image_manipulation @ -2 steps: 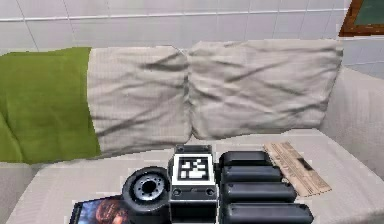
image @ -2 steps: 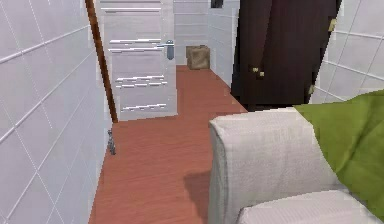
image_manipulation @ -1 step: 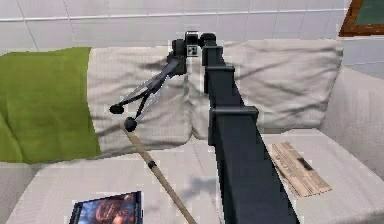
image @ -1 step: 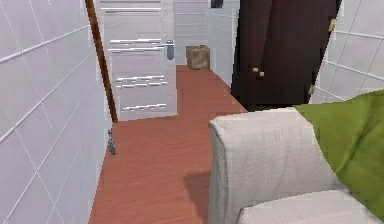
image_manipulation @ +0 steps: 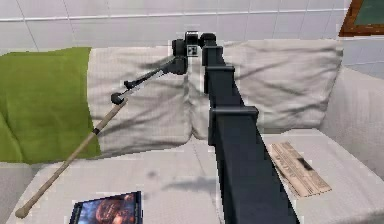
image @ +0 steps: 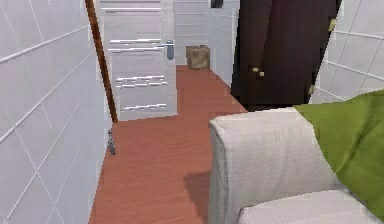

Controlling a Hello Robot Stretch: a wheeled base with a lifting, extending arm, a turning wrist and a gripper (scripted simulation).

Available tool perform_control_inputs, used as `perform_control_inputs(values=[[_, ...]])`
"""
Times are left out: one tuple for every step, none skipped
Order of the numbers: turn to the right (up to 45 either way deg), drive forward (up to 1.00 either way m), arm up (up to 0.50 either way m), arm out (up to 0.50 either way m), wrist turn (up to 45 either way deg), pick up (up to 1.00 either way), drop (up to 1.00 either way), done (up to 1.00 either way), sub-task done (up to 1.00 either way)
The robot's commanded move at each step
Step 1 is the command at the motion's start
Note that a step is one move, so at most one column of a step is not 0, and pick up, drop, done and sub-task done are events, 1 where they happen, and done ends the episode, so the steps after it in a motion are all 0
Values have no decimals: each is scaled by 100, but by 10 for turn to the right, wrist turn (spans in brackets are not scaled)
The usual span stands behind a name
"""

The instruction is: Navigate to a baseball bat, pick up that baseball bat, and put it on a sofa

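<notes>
The bat (image_manipulation: 70,158) slants across the sofa (image_manipulation: 290,80), with its thick end up at the pincer (image_manipulation: 123,92) tips before the back cushions and its knob low by the seat's front. I cannot tell whether the pincer grasps it. A green throw (image_manipulation: 40,100) covers the sofa's back beside it.

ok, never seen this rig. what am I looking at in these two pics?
It is a simulated wheeled robot with one extending arm. The forward view looks ahead: a reddish floor, a white door, and a sofa corner with a green throw. The arm side view looks out sideways at the sofa. The dark bar is the arm. Its thin fingers meet the thick end of a baseball bat, which slants down toward the seat. Whether the bat is held or resting there cannot be told. A newspaper and a dark-covered book lie on the seat.
</notes>
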Motion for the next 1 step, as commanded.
perform_control_inputs(values=[[0,0,0,0,450,0,0,0,0]])
